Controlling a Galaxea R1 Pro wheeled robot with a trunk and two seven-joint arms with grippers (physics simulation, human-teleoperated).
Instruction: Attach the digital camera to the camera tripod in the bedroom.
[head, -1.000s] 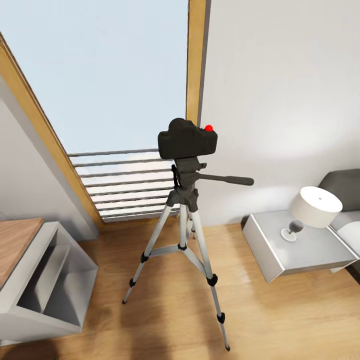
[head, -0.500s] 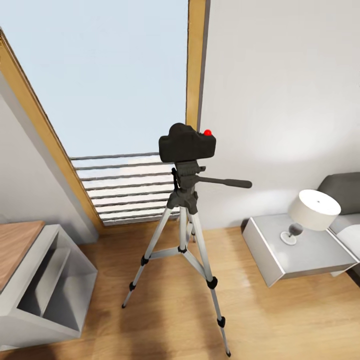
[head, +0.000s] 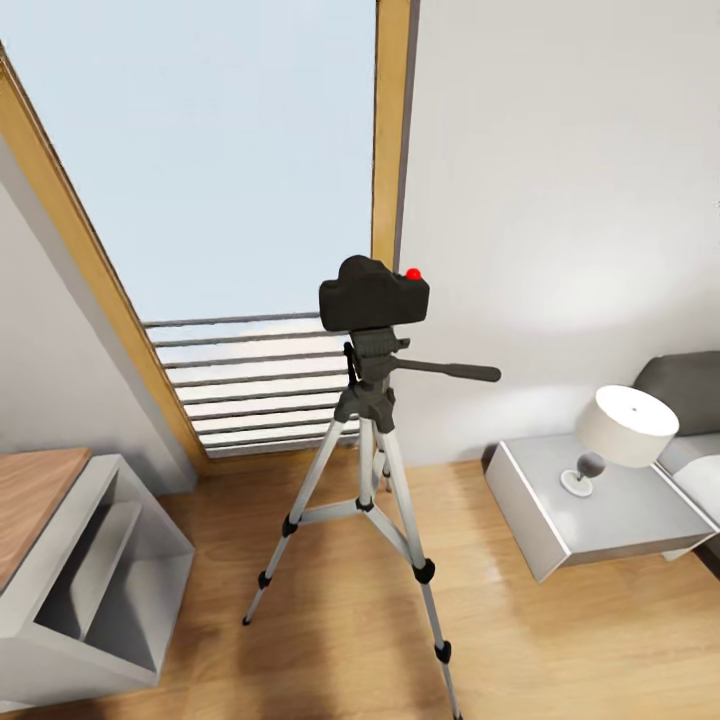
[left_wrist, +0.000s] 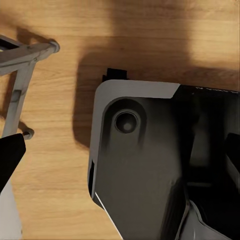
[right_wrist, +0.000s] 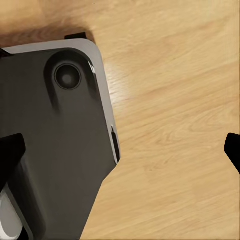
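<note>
The camera (head: 375, 294) is sitting on top of the tripod (head: 368, 470), resting squarely on the black head, its red button (head: 412, 272) showing at the upper right corner. The pan handle (head: 450, 371) is sticking out to the right, roughly level. The tripod is standing upright on the wood floor (head: 560, 640), its three silver legs splayed, just in front of the tall window (head: 230, 170) with its railing (head: 262, 378).

To the right, the grey nightstand (head: 590, 510) is standing against the wall with the white lamp (head: 622, 428) on it, and a corner of the bed (head: 692, 400) is showing beyond that. To the left, a grey shelf unit (head: 90, 570) with a wood top is standing well apart from the tripod.

In the left wrist view, the left gripper (left_wrist: 122, 155) is hanging over the floor above the robot's dark base (left_wrist: 150, 170), with the tripod's legs standing on the boards beside it. One dark fingertip (left_wrist: 10, 155) is showing at one edge and another at the opposite edge, so the claw is spread apart and holding nothing.

In the right wrist view, the right gripper (right_wrist: 122, 150) is likewise hanging over bare floor and the base, its two dark fingertips (right_wrist: 234, 150) sitting at opposite edges, apart and empty.
</note>
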